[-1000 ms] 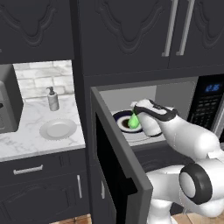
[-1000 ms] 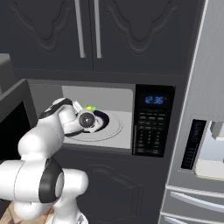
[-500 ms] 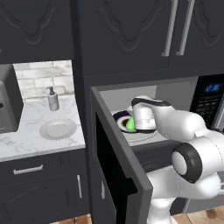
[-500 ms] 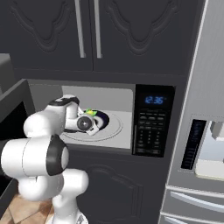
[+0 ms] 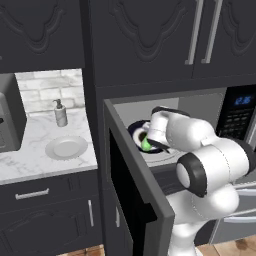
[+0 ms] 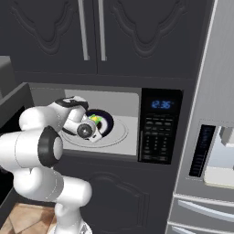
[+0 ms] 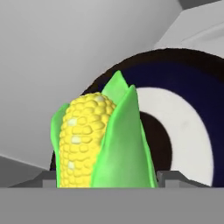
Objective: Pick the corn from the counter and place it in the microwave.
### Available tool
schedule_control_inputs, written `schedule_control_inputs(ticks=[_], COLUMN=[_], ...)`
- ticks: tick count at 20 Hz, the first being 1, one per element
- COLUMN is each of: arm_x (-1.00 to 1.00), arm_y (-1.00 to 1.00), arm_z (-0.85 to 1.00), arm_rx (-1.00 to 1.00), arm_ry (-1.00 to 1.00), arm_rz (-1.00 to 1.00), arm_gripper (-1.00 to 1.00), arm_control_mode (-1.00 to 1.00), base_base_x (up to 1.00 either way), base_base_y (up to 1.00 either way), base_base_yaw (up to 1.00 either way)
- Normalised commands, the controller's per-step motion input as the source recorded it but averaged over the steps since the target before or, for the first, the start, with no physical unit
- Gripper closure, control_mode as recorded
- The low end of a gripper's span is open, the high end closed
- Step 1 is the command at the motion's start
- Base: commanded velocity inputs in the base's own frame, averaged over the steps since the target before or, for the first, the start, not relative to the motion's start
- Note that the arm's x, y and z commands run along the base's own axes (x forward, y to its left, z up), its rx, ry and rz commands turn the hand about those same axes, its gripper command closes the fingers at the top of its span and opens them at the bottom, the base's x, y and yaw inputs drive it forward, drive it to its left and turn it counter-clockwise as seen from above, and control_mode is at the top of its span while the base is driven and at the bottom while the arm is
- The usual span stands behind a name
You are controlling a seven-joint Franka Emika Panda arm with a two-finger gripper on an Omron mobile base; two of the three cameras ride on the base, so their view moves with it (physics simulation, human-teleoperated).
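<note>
Black casing framed the microwave (image 6: 132,98), the biggest thing in play, its door swung open toward the arm and its pale grey cavity lit. On the cavity floor sat the round turntable with the dark-ringed plate (image 7: 192,131), set toward the left half of the floor in the right base view, nearer the back wall than the front lip. The counter (image 5: 30,160), a veined marble slab, lay well off to the left with a soap bottle (image 5: 60,113) near its back edge and a pale dish (image 5: 66,147) near its front edge.

Inside the cavity the gripper (image 5: 148,141) hung just above the dark plate with the corn (image 7: 100,140) between its jaws. The two small tips stood low on either side of the cob's base, apparently pressed against the husk and clamped on it, though the contact itself sat at the very bottom of the hand view. The yellow kernel end pointed away from the hand, out over the plate's dark rim.

Judged from its looks, the corn would be light and fairly stiff, its husk leaves smooth and a little slippery, its rounded body prone to roll once set down. A hold across the thick lower middle seemed soundest.
</note>
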Motion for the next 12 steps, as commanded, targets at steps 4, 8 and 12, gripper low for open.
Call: schedule_control_inputs(ticks=[4, 8, 12], arm_x=[0.14, 0.03, 0.0], arm_y=[-0.07, -0.16, -0.14], arm_z=[-0.02, 0.0, 0.02], arm_rx=[0.0, 0.0, 0.0], arm_ry=[0.0, 0.0, 0.0], arm_rz=[-0.04, -0.02, -0.01], arm_gripper=[1.0, 1.0, -1.0], arm_control_mode=[-1.0, -1.0, -1.0], base_base_x=[0.0, 0.0, 0.0], base_base_y=[0.0, 0.0, 0.0], base_base_yaw=[0.0, 0.0, 0.0])
